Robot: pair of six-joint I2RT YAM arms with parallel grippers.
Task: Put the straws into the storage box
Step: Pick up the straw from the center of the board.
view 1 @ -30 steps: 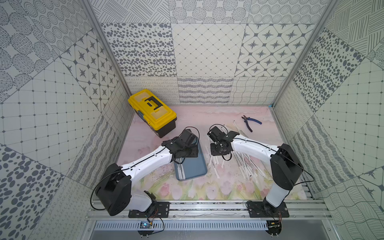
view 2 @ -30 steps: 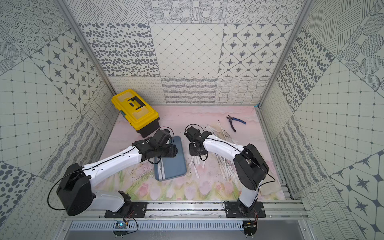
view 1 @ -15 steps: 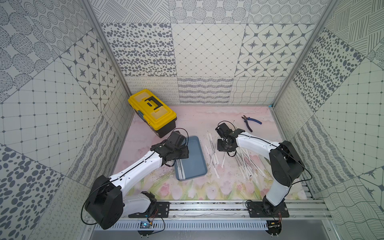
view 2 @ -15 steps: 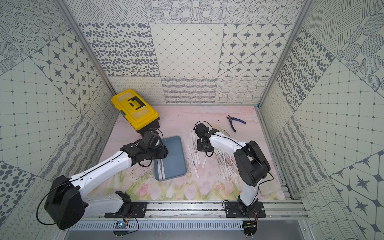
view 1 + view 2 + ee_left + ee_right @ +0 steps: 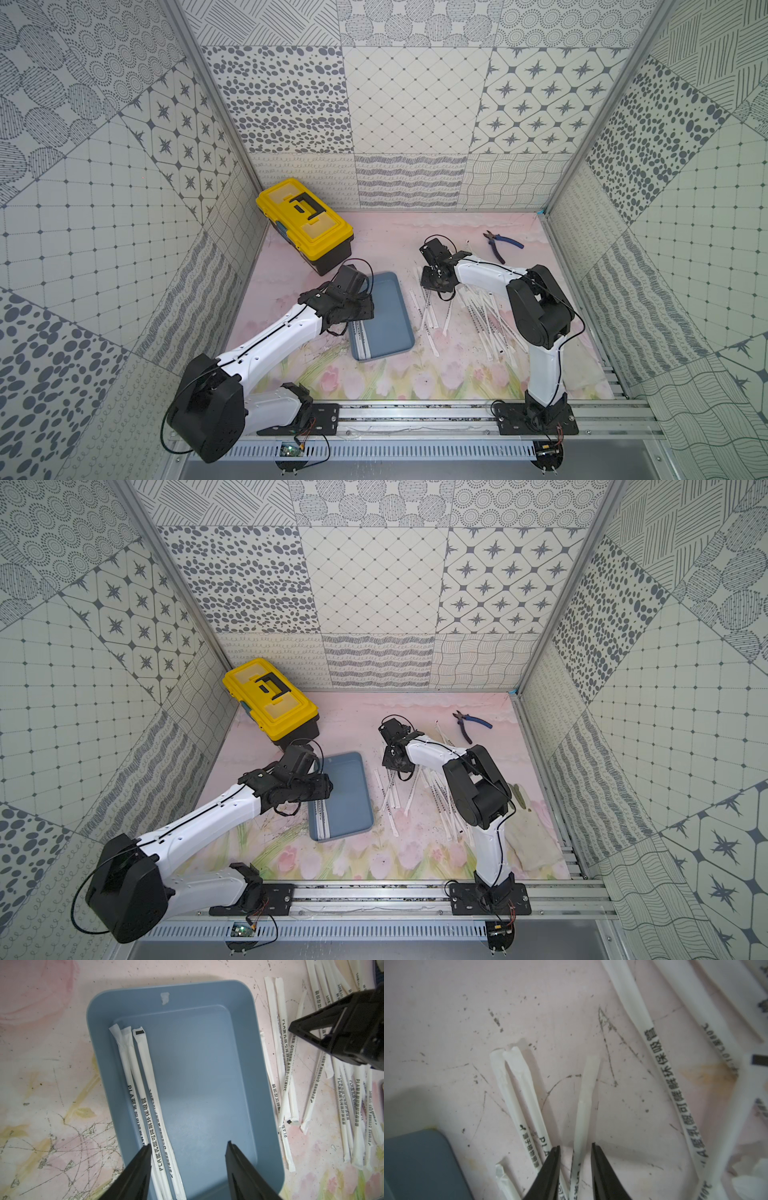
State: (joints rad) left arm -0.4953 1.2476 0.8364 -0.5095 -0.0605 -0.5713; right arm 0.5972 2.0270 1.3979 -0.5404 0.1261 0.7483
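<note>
Storage box point(image 5: 390, 307), table centre: three wrapped straws point(image 5: 143, 1088) along its left wall, their far ends hidden under the left gripper point(image 5: 188, 1145), which is released and empty.
Yellow toolbox point(image 5: 305, 220), far left: lid down, contents unseen.
Loose straws point(image 5: 478, 316): right of the box.
Right gripper point(image 5: 575, 1147): jaws parted, straddling one straw point(image 5: 583, 1105).

Storage box point(image 5: 197, 1084) floor mostly bare, apparently three straws point(image 5: 145, 1101) along one wall
</note>
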